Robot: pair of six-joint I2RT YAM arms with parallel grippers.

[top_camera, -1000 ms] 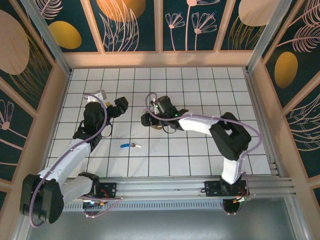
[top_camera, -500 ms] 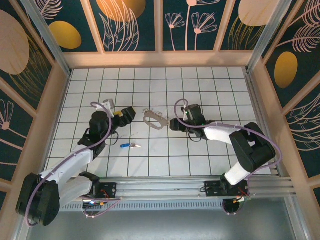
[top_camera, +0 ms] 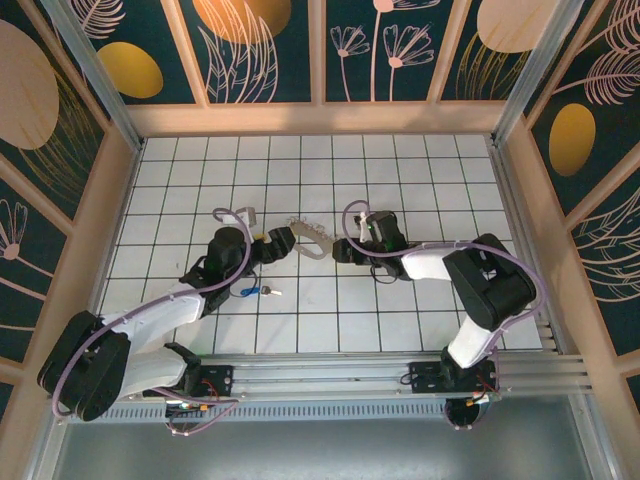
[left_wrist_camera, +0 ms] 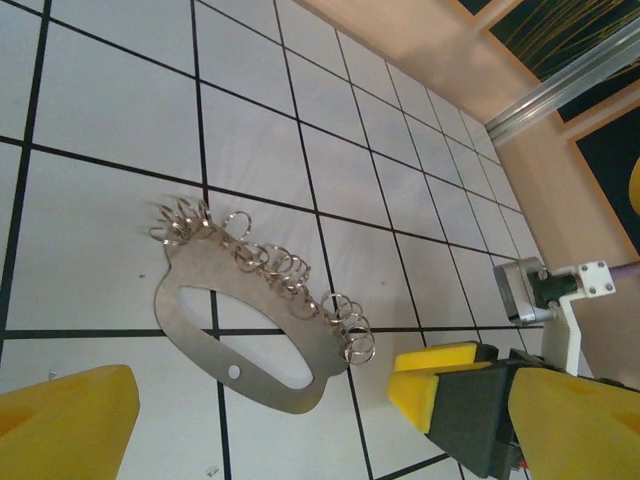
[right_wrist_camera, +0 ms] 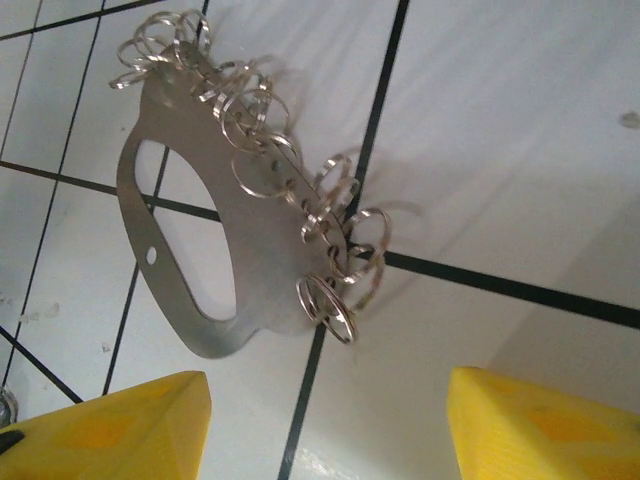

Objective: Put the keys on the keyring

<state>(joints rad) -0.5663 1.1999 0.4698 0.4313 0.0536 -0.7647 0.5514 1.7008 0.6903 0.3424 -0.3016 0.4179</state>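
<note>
The keyring [top_camera: 308, 238] is a flat silver metal loop with several small split rings along one edge, lying on the white tiled floor. In the left wrist view the keyring [left_wrist_camera: 250, 335] lies just ahead of my open left gripper [left_wrist_camera: 325, 405]. One of the right gripper's fingers [left_wrist_camera: 445, 378] pokes in beside it. The right wrist view has the keyring [right_wrist_camera: 205, 250] just beyond my open right gripper [right_wrist_camera: 330, 430]. From above, the left gripper [top_camera: 275, 244] and right gripper [top_camera: 338, 248] flank the ring. The key [top_camera: 256, 292], blue-headed, lies apart, near the left forearm.
A wooden wall [top_camera: 320, 118] runs along the back and both sides of the tiled floor [top_camera: 400, 170]. The metal rail [top_camera: 330, 375] holding the arm bases runs along the near edge. Purple cables loop over both wrists.
The right gripper, over the keyring a second ago, drew back right and left it on the floor, then edged closer again. The left gripper swung right toward the keyring.
</note>
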